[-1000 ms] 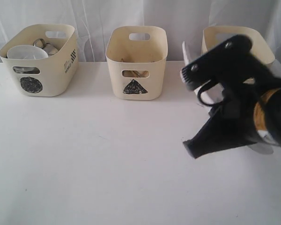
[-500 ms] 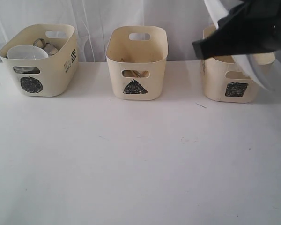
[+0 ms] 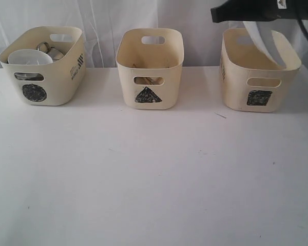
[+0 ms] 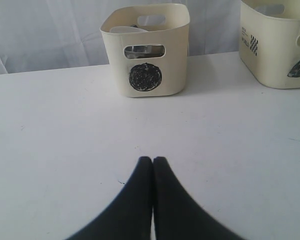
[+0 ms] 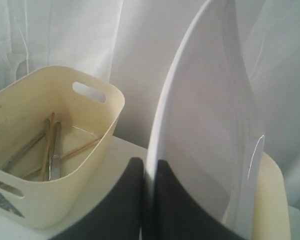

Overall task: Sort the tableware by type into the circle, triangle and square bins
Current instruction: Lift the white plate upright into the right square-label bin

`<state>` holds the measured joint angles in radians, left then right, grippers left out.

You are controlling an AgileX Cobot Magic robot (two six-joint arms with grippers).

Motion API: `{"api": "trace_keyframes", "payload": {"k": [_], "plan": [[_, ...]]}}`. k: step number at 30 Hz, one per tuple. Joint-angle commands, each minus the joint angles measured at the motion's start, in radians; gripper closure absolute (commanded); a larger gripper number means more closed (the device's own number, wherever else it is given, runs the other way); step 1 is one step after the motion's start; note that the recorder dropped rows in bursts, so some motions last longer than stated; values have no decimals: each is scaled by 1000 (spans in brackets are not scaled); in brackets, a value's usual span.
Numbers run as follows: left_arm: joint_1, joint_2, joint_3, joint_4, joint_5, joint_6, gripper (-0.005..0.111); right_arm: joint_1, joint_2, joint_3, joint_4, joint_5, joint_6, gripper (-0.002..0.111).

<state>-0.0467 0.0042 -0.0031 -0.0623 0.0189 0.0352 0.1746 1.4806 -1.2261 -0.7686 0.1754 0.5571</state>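
Observation:
My right gripper (image 3: 246, 18) is shut on the rim of the large white plate (image 3: 264, 43), which hangs edge-down over the square bin (image 3: 259, 77), its lower edge inside the rim. In the right wrist view the plate (image 5: 205, 115) stands upright between my fingers (image 5: 135, 190). The circle bin (image 3: 43, 69) holds a small white bowl (image 3: 30, 56) and steel mugs (image 3: 49, 50). Chopsticks and steel cutlery (image 5: 50, 145) lie in the triangle bin (image 3: 150, 69). My left gripper (image 4: 152, 160) is shut and empty, low over the table in front of the circle bin (image 4: 147, 50).
The three cream bins stand in a row along the back of the white table (image 3: 143, 174), against a white curtain (image 3: 102, 20). A steel bowl (image 4: 144, 50) shows through the circle bin's handle slot.
My right gripper has risen and moved back with the plate, from in front of the square bin to above it. The plate now hangs into that bin. The left gripper shows no change.

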Motion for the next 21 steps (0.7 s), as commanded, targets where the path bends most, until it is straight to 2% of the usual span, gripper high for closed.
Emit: {"api": "trace_keyframes", "payload": {"k": [1,12,21], "plan": [[-6,-4,3,-12,-2,-1,107,-46,121,-106,-18,-90,-30,108],[-6,-4,3,-12,-2,-1,107,-96,310,-275,-14,-93,-83,108],[-6,-4,3,-12,-2,-1,107,-99,376,-296,5,-90,-83,108]]}}
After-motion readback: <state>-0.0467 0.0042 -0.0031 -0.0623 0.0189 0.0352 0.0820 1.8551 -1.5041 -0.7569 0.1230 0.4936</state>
